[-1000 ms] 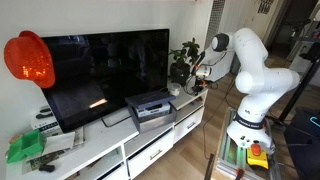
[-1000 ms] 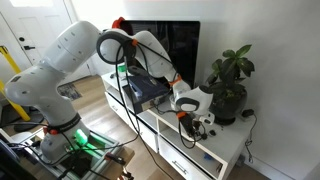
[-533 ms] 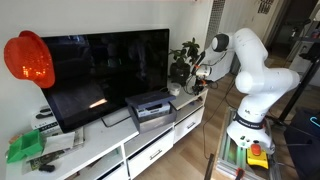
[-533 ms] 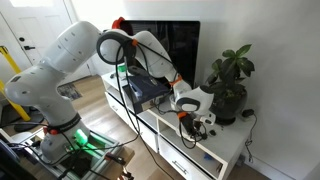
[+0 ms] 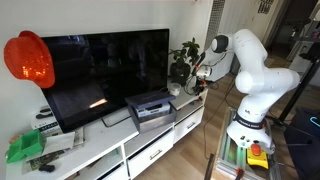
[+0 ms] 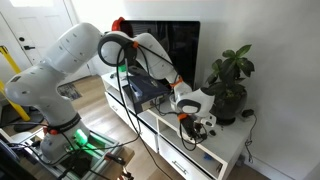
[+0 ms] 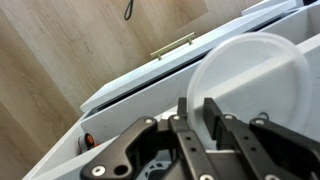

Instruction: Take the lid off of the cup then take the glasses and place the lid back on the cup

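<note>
In the wrist view a round white lid (image 7: 255, 75) stands with its rim between my two fingers (image 7: 183, 108), which are closing on it. My gripper (image 7: 198, 108) hangs over the end of the white TV stand (image 7: 130, 85). In both exterior views the gripper (image 5: 197, 80) (image 6: 190, 113) is just in front of the potted plant. A small whitish cup (image 5: 175, 90) sits on the stand beside the gripper. The glasses are too small to make out; something dark lies by the gripper (image 6: 207, 127).
A dark-leaved potted plant (image 5: 183, 58) (image 6: 228, 80) stands at the stand's end. A grey box sits before the TV (image 5: 105, 65). A red hat (image 5: 28, 58) and green items (image 5: 25, 148) are at the far end. Wooden floor (image 7: 60, 50) lies below.
</note>
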